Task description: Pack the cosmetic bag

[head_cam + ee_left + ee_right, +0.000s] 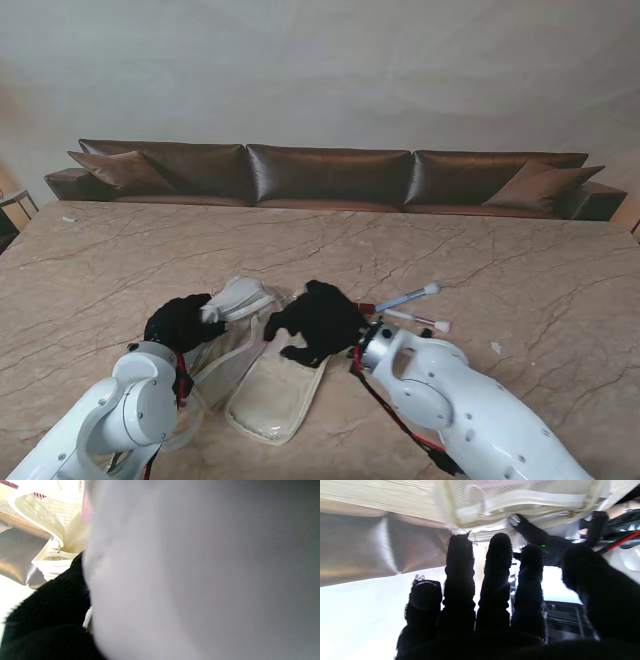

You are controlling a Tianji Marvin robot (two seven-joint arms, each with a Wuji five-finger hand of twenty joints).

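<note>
Room: a beige wall, with a long brown leather sofa [330, 175] along the table's far edge.
Surface: a beige marble-look table [520, 290] with dark veins.
Bag: a cream cosmetics bag with mesh lining [270, 385] lies open near the table's near edge, between the two hands; its raised flap [240, 297] points to about 11 o'clock.
Left hand: the black-gloved left hand [182, 322] grips the flap's edge, fingers closed on the cream fabric; its wrist view is mostly blocked by a blurred white surface.
Right hand: the black-gloved right hand [318, 320] moves above the open bag, fingers stretched out side by side, holding nothing.
Brushes: two makeup brushes with pale handles [412, 308] lie at 3 o'clock from the bag, just beside the right hand.
Writing: none readable.
</note>
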